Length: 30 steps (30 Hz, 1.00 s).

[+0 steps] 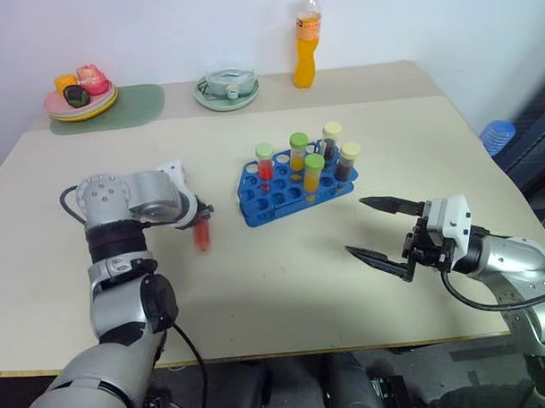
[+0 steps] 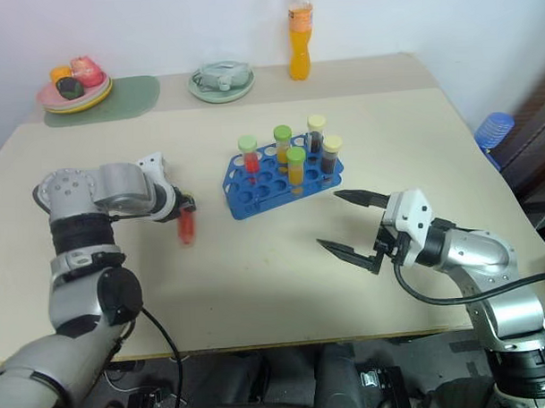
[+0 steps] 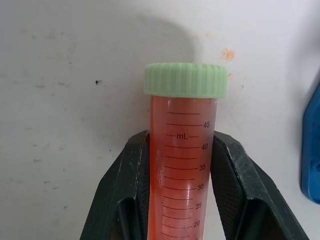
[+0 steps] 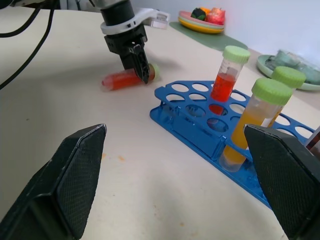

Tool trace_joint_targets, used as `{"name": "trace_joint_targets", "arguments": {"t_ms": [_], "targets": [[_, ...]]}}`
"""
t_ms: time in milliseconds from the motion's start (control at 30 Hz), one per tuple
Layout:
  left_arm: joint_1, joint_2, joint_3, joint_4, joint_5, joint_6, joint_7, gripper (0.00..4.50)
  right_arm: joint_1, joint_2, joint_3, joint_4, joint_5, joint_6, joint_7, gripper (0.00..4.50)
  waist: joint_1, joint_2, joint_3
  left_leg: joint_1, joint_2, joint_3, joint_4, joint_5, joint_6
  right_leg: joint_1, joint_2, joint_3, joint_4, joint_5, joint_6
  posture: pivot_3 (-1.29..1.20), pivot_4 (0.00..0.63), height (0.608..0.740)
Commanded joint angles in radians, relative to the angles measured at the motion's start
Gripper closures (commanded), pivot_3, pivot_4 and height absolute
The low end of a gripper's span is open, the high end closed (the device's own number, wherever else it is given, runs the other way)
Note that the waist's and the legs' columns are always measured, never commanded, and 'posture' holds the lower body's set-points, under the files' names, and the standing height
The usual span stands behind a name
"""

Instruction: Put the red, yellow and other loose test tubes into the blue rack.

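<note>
A red test tube with a green cap lies level on the table, left of the blue rack. My left gripper points down and is shut on it just below the cap. In the left wrist view the black fingers press both sides of the tube. The rack holds several upright tubes: red, yellow-orange and dark brown. My right gripper hovers open and empty to the right of the rack, pointing toward it.
At the back edge stand an orange drink bottle, a pale green dish and stacked plates with food on a green mat. A ribbed blue cup sits beyond the table's right edge.
</note>
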Motion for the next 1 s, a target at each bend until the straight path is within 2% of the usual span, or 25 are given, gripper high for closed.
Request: {"name": "trace_joint_targets", "arguments": {"t_ms": [33, 100, 233, 333, 433, 567, 633, 700, 767, 833, 1000], "targets": [[0.062, -0.014, 0.021, -0.054, -0.021, 0.013, 0.013, 3.34, -0.039, -0.016, -0.017, 0.008, 0.007, -0.012, 0.013, 0.0, -0.001, 0.0, 0.0, 0.0, 0.0, 0.0, 0.0, 0.0, 0.0, 0.0, 0.0, 0.0, 0.0, 0.0, 0.0, 0.0, 0.15, 0.74], [0.09, -0.03, 0.026, -0.13, -0.026, 0.013, -0.015, 3.66, -0.05, -0.018, -0.016, 0.014, 0.004, -0.007, 0.015, 0.0, -0.001, 0.0, 0.0, 0.0, 0.0, 0.0, -0.001, 0.0, 0.0, -0.001, 0.0, 0.0, 0.0, 0.0, 0.0, 0.0, 0.15, 0.74], [0.116, -0.044, 0.005, -0.291, -0.038, 0.007, -0.136, 3.67, -0.049, -0.03, -0.039, 0.028, 0.006, -0.008, 0.025, 0.0, 0.002, 0.0, 0.0, 0.0, 0.0, 0.0, 0.0, 0.0, 0.0, -0.001, 0.0, 0.0, 0.0, 0.0, 0.0, 0.0, 0.15, 0.74], [0.168, 0.053, -0.114, -0.534, -0.001, -0.11, -0.445, 3.67, -0.032, -0.044, -0.068, 0.012, 0.018, 0.01, 0.019, 0.0, 0.001, -0.002, 0.001, -0.002, 0.0, -0.001, 0.001, 0.0, 0.0, -0.001, 0.0, 0.0, 0.0, 0.0, 0.0, 0.0, 0.15, 0.74], [0.264, 0.132, -0.228, -0.753, 0.075, -0.4, -0.981, 3.67, -0.009, -0.058, -0.098, -0.01, 0.031, 0.03, 0.009, 0.0, -0.002, -0.001, 0.001, -0.002, 0.0, 0.0, 0.0, 0.0, 0.0, -0.002, 0.0, 0.0, 0.0, 0.0, 0.0, 0.0, 0.15, 0.74], [0.366, 0.248, -0.408, -0.82, 0.327, -0.702, -1.289, 3.67, 0.034, -0.068, -0.136, -0.05, 0.039, 0.055, -0.005, 0.0, 0.0, 0.001, -0.001, 0.0, 0.0, 0.001, -0.001, 0.0, 0.0, 0.0, 0.0, 0.0, -0.001, 0.0, 0.0, 0.0, 0.15, 0.74], [0.392, 0.264, -0.53, -0.796, 0.536, -0.959, -1.41, 3.67, 0.065, -0.07, -0.158, -0.084, 0.043, 0.072, -0.023, 0.0, 0.002, 0.001, 0.0, -0.001, 0.0, 0.001, -0.001, 0.0, 0.0, 0.0, 0.0, 0.0, -0.002, 0.0, 0.0, 0.0, 0.15, 0.74], [0.404, 0.212, -0.618, -0.712, 0.692, -1.197, -1.484, 3.67, 0.1, -0.069, -0.184, -0.12, 0.048, 0.089, -0.045, 0.0, 0.007, 0.001, 0.0, -0.001, 0.0, 0.001, -0.001, 0.0, 0.0, 0.0, 0.0, 0.0, -0.003, 0.0, -0.001, 0.0, 0.15, 0.74], [0.398, 0.111, -0.651, -0.58, 0.796, -1.4, -1.486, 3.67, 0.14, -0.069, -0.213, -0.154, 0.05, 0.105, -0.062, 0.0, 0.011, 0.001, 0.0, -0.002, 0.0, 0.001, 0.0, 0.0, 0.0, 0.001, 0.0, 0.0, -0.004, 0.0, -0.001, 0.0, 0.15, 0.74], [0.39, 0.065, -0.71, -0.428, 0.943, -1.633, -1.513, 3.67, 0.175, -0.069, -0.244, -0.186, 0.055, 0.12, -0.08, 0.0, 0.014, 0.0, 0.0, -0.001, 0.0, 0.001, 0.0, 0.0, 0.001, 0.002, 0.0, 0.0, -0.005, 0.001, -0.001, 0.0, 0.15, 0.74], [0.345, -0.062, -0.721, -0.121, 1.085, -2.024, -1.509, 3.67, 0.261, -0.073, -0.34, -0.231, 0.065, 0.144, -0.095, 0.0, 0.018, -0.001, 0.001, -0.002, 0.001, 0.002, 0.0, 0.0, 0.001, 0.001, 0.0, 0.0, -0.005, 0.001, -0.001, 0.0, 0.15, 0.74]]}}
